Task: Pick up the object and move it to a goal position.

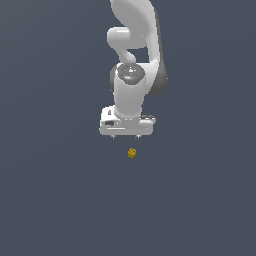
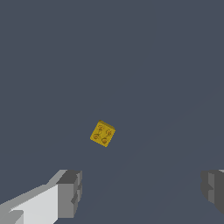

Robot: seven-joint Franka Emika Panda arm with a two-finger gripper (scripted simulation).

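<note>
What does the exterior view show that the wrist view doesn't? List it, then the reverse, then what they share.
Only the exterior view shows the white arm reaching down and the whole hand from outside, hanging apart from the brick.

Only the wrist view shows the two fingers spread wide, nothing between them, and the brick's top face with its round marks, turned at an angle.

Both show the same tiny yellow brick, ungrasped, on a plain dark grey surface.

Flat, even, dim simulator light falls on a uniform slate-grey worktop (image 1: 50,200); no cast shadows or glare show, and both views are coarse and pixelated.
</note>
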